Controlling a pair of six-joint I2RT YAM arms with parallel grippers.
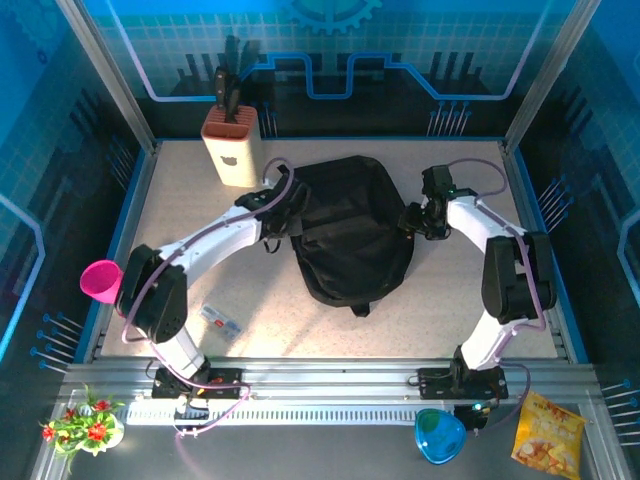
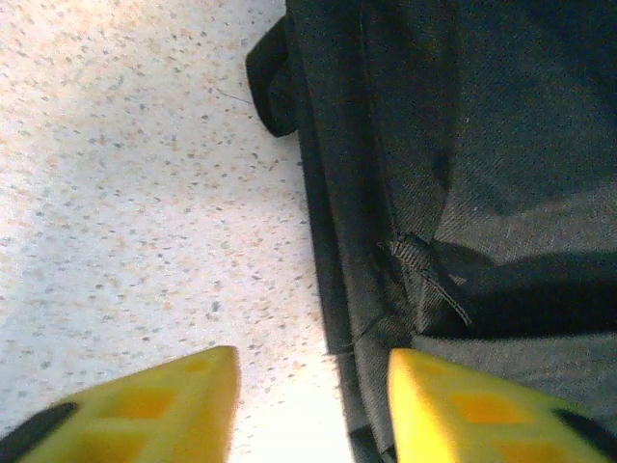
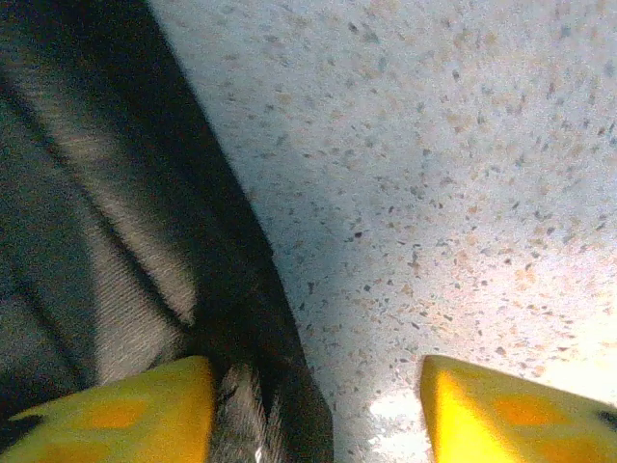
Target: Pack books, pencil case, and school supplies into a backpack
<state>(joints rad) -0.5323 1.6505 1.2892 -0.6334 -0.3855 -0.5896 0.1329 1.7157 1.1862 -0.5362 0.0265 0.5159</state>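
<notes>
Jaws apart beside limp black backpack (image 1: pixel 350 235)

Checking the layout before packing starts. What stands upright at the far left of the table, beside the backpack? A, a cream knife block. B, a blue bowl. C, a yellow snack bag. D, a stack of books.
A: in the top view a cream knife block with dark handles stands at the far left of the table, just left of the black backpack.
</notes>
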